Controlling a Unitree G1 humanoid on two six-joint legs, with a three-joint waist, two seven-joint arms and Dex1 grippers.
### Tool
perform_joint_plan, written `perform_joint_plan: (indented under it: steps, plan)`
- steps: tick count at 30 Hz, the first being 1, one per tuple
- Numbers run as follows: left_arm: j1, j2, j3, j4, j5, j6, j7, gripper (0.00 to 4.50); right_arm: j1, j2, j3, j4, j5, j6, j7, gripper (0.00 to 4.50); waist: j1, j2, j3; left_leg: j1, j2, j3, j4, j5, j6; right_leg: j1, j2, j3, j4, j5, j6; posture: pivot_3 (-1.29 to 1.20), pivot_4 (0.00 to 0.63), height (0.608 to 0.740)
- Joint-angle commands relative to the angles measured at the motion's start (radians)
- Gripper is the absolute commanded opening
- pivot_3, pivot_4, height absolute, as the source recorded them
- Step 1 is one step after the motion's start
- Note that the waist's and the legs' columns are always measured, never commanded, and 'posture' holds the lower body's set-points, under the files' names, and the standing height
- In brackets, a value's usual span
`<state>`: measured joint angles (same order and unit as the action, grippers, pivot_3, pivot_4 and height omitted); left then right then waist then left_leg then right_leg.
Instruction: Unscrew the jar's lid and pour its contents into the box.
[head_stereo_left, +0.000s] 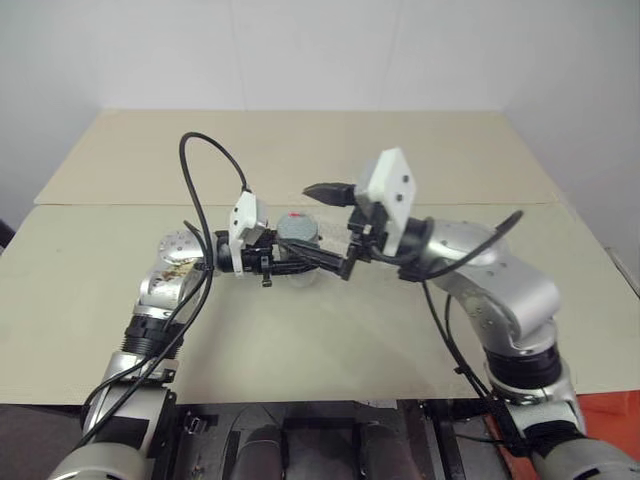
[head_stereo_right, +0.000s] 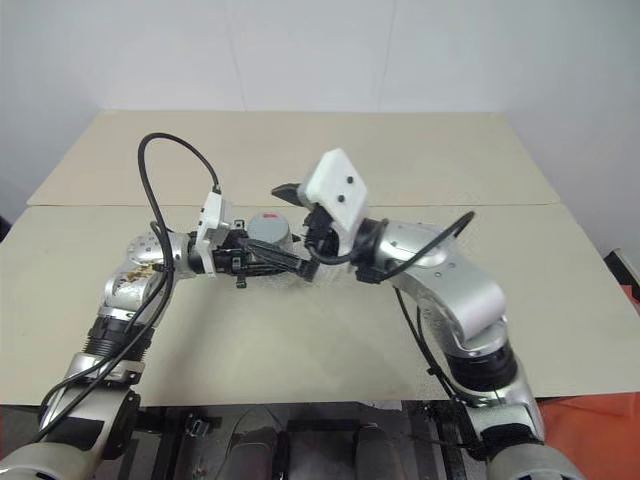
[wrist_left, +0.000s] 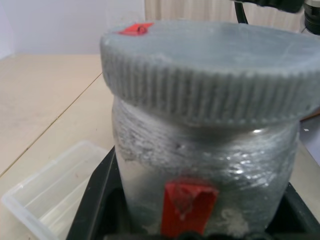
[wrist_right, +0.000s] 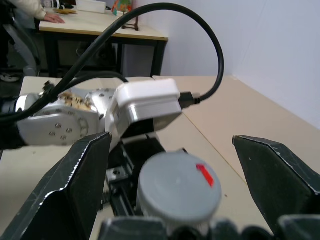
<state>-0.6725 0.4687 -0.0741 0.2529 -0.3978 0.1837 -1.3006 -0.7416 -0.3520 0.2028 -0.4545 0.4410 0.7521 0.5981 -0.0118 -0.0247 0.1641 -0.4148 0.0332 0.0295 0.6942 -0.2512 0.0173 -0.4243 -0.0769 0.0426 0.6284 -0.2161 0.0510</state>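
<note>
My left gripper (head_stereo_left: 287, 262) is shut on the jar (wrist_left: 235, 170), holding it upright above the table. The jar is a clear, cloudy cylinder with a red mark on its side. Its ribbed grey lid (wrist_left: 210, 70) sits on top and carries a red mark too. My right gripper (wrist_right: 170, 141) is open, with one black finger (wrist_right: 85, 175) on each side of the lid (wrist_right: 177, 187) and a gap to both. The box (wrist_left: 45, 195), a shallow clear plastic tray, lies on the table below and beside the jar. I cannot make out the contents through the cloudy wall.
The beige table (head_stereo_left: 330, 330) has a seam (head_stereo_left: 500, 204) across it, with a second slab behind. Black cables (head_stereo_left: 200, 190) loop off both wrists. A white wall stands close behind. Far off stands another table (wrist_right: 100, 25) with a person's hand on it.
</note>
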Motion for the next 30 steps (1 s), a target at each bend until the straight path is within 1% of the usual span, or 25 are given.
perform_joint_plan:
  steps: [1,5,12,30]
  plan:
    - [-0.027,0.003,0.016,-0.016,-0.011,-0.013,-0.006,1.93,-0.025,0.019,0.003,0.026,-0.025,-0.027,-0.018,4.49,0.001,0.0,0.0,0.0,0.0,0.0,0.0,0.0,0.0,0.0,0.0,0.0,0.0,0.0,0.0,0.0,0.15,0.74]
    - [-0.02,0.007,0.02,-0.03,-0.018,-0.005,-0.01,1.93,-0.032,0.043,0.008,0.072,-0.045,-0.029,-0.024,4.49,-0.001,0.0,0.0,0.0,0.0,0.0,0.0,0.0,0.0,0.0,0.0,0.0,0.0,0.0,0.0,0.0,0.15,0.74]
    - [-0.013,0.012,0.022,-0.043,-0.023,0.002,-0.014,1.93,-0.032,0.05,0.003,0.086,-0.059,-0.032,-0.018,4.49,-0.002,0.0,0.0,0.0,0.0,0.0,0.0,0.0,0.0,0.0,0.0,0.0,0.001,0.0,0.0,0.0,0.15,0.74]
    - [0.01,0.032,0.041,-0.068,-0.038,0.015,-0.019,1.93,0.062,-0.064,-0.081,0.005,-0.024,-0.023,0.009,4.49,-0.002,0.0,0.0,0.0,0.0,0.0,0.0,0.0,0.0,0.0,0.0,0.0,0.001,0.0,0.0,0.0,0.15,0.74]
